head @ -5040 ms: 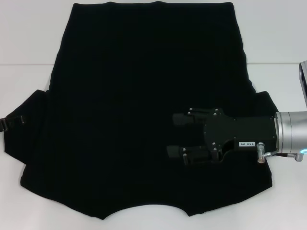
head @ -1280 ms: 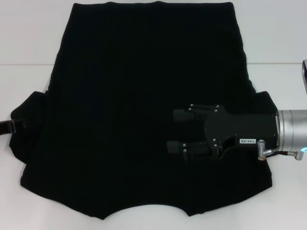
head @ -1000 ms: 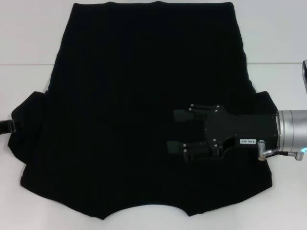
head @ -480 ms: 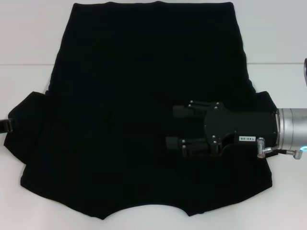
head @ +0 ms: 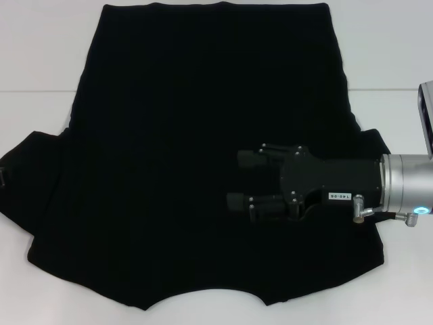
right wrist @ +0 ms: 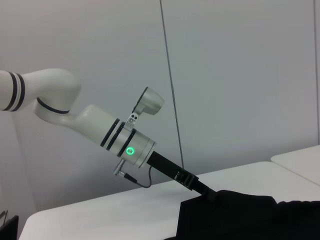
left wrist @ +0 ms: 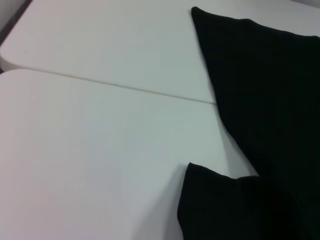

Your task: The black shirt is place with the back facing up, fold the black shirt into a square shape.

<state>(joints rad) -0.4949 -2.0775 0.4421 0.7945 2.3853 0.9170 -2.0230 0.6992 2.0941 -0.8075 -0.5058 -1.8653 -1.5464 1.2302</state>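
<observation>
Right gripper hovers over the right half of the shirt, reaching in from the right with its fingers spread apart and nothing between them. Its black body joins a silver wrist with a small lit ring near the head view's right edge. Both fingertips point toward the shirt's middle, one slightly farther from the robot than the other.

Spread flat on the white table, the shirt fills most of the head view. Its straight hem lies at the far side and the curved neckline at the near edge, closest to the robot. No lettering shows on the upward face. One sleeve sticks out on the left and the other on the right, the right one partly hidden behind the gripper body. A seam in the table runs across behind the cloth.

Left gripper is at the left sleeve: in the right wrist view its black end meets the edge of the shirt, at the end of a white arm with a green lit ring. Whether its fingers are clenched on the cloth cannot be told. The left wrist view shows only table and two dark edges of the shirt, with a sleeve corner near the camera.
</observation>
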